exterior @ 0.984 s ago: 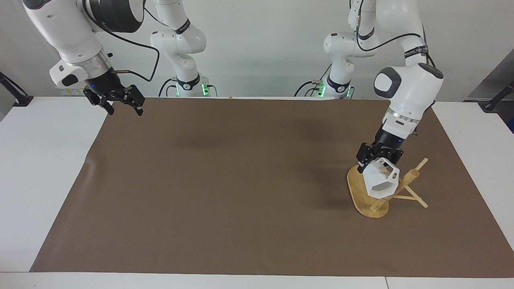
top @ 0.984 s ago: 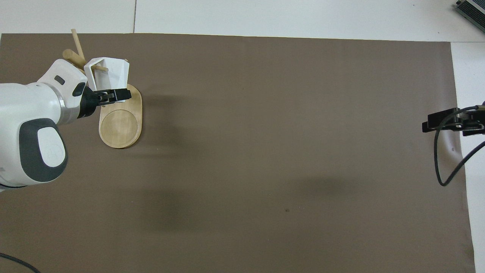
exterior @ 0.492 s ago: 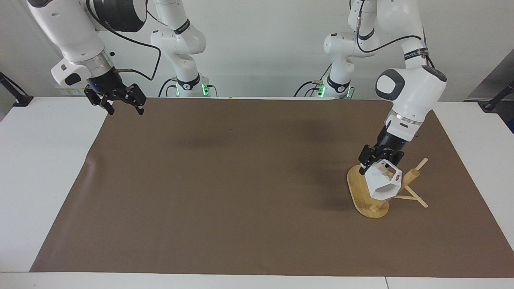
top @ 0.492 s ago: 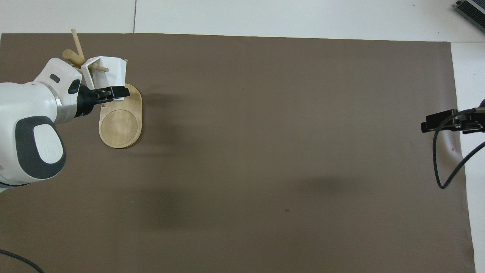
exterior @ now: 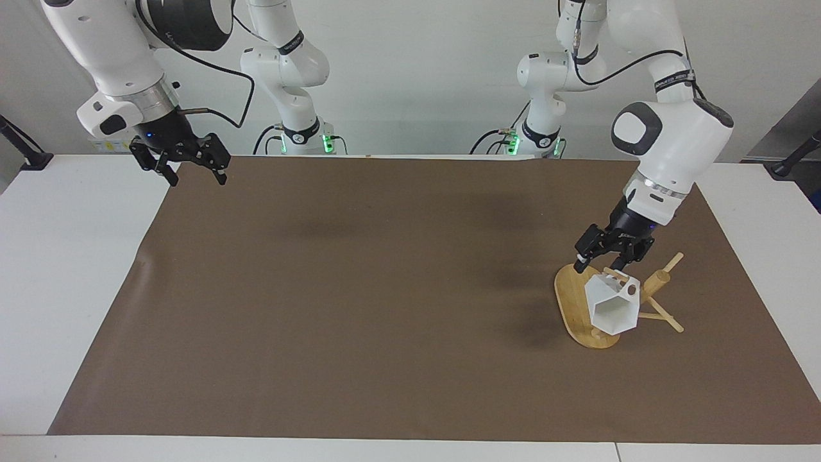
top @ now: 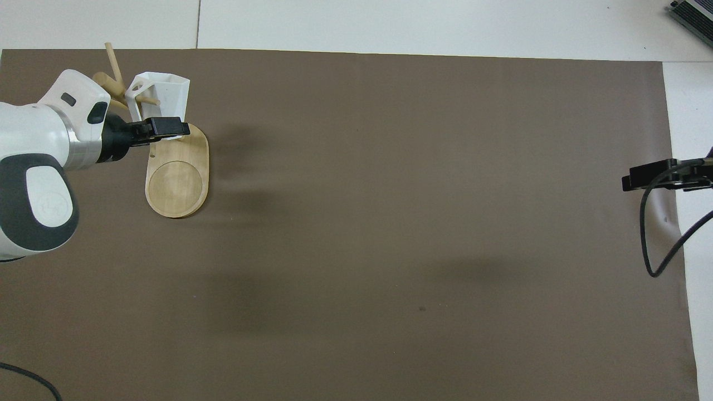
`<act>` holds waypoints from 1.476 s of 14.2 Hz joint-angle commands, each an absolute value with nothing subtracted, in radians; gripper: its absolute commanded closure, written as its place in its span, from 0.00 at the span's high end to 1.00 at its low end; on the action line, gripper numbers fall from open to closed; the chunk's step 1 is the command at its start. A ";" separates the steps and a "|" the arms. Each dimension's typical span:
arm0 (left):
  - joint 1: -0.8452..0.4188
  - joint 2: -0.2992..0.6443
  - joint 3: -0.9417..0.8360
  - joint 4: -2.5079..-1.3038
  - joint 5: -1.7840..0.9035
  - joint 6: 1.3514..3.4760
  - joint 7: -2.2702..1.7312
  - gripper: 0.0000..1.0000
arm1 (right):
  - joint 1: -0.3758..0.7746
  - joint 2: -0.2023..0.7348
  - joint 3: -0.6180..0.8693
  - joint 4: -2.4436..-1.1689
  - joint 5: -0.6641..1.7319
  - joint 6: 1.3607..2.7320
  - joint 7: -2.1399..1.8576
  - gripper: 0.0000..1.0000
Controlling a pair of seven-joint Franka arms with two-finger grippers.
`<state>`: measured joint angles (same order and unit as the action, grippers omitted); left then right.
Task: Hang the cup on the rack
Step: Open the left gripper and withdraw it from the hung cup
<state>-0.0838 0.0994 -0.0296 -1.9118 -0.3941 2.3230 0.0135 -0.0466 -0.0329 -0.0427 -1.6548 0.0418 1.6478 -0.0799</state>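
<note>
The cup [exterior: 612, 307] [top: 160, 92] hangs on a peg of the rack [exterior: 580, 307] [top: 177, 178], its handle threaded by the peg and its open mouth tilted away from the robots. The rack stands on the brown mat [exterior: 385, 289] toward the left arm's end of the desk [exterior: 64, 256]. The left tool [exterior: 606, 256] [top: 167, 127] is just above the cup with its fingers spread, holding nothing and clear of the cup. The right tool [exterior: 189, 168] [top: 649, 177] waits with fingers apart, empty, over the mat's edge at the right arm's end.

wall [exterior: 417, 77]: plain white | table [exterior: 64, 269]: white | mat [exterior: 385, 289]: brown, covers most
</note>
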 commanded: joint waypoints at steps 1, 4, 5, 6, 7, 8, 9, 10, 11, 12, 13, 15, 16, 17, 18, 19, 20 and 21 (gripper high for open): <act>-0.075 0.101 -0.023 -1.847 -0.332 2.194 0.005 1.00 | -0.061 -0.063 -0.029 -1.689 0.020 1.671 -0.058 1.00; -0.072 0.043 -0.017 -1.786 -0.226 2.002 0.005 1.00 | -0.061 -0.063 -0.028 -1.687 0.021 1.671 -0.058 1.00; -0.072 0.019 -0.015 -1.786 -0.194 1.959 0.005 1.00 | -0.061 -0.063 -0.026 -1.687 0.023 1.671 -0.061 1.00; -0.072 0.000 -0.011 -1.784 -0.149 1.907 0.006 1.00 | -0.060 -0.063 -0.025 -1.687 0.025 1.669 -0.063 1.00; -0.074 -0.020 -0.011 -1.784 -0.112 1.873 0.008 1.00 | -0.060 -0.063 -0.023 -1.686 0.025 1.663 -0.064 1.00; -0.074 -0.032 -0.009 -1.781 -0.088 1.847 0.009 1.00 | -0.060 -0.063 -0.023 -1.686 0.025 1.657 -0.066 1.00; -0.074 -0.038 -0.009 -1.769 -0.075 1.820 0.011 1.00 | -0.060 -0.063 -0.025 -1.686 0.025 1.657 -0.064 1.00; -0.074 -0.037 -0.009 -1.743 -0.068 1.786 0.009 1.00 | -0.060 -0.063 -0.025 -1.686 0.025 1.657 -0.066 1.00; -0.075 -0.037 -0.011 -1.715 -0.051 1.752 0.009 1.00 | -0.060 -0.063 -0.025 -1.686 0.025 1.657 -0.066 1.00; -0.078 -0.037 -0.012 -1.697 -0.028 1.728 0.009 1.00 | -0.060 -0.063 -0.025 -1.686 0.025 1.655 -0.066 1.00; -0.084 -0.037 -0.014 -1.684 -0.008 1.698 0.009 1.00 | -0.060 -0.063 -0.023 -1.686 0.025 1.657 -0.066 1.00; -0.090 -0.037 -0.021 -1.649 0.024 1.629 0.009 1.00 | -0.060 -0.063 -0.025 -1.686 0.025 1.657 -0.066 1.00; -0.092 -0.037 -0.025 -1.634 0.041 1.603 0.011 1.00 | -0.060 -0.063 -0.025 -1.686 0.025 1.657 -0.066 1.00; -0.091 -0.037 -0.023 -1.626 0.044 1.588 0.014 1.00 | -0.060 -0.063 -0.025 -1.686 0.025 1.655 -0.066 1.00; -0.091 -0.037 -0.023 -1.620 0.046 1.579 0.015 1.00 | -0.060 -0.063 -0.025 -1.686 0.025 1.655 -0.066 1.00; -0.091 -0.035 -0.023 -1.608 0.048 1.565 0.015 1.00 | -0.060 -0.063 -0.025 -1.686 0.025 1.655 -0.066 1.00; -0.091 -0.029 -0.025 -1.582 0.048 1.540 0.015 1.00 | -0.060 -0.063 -0.025 -1.686 0.025 1.655 -0.066 1.00; -0.091 -0.026 -0.025 -1.554 0.048 1.511 0.015 1.00 | -0.060 -0.063 -0.025 -1.686 0.025 1.655 -0.066 1.00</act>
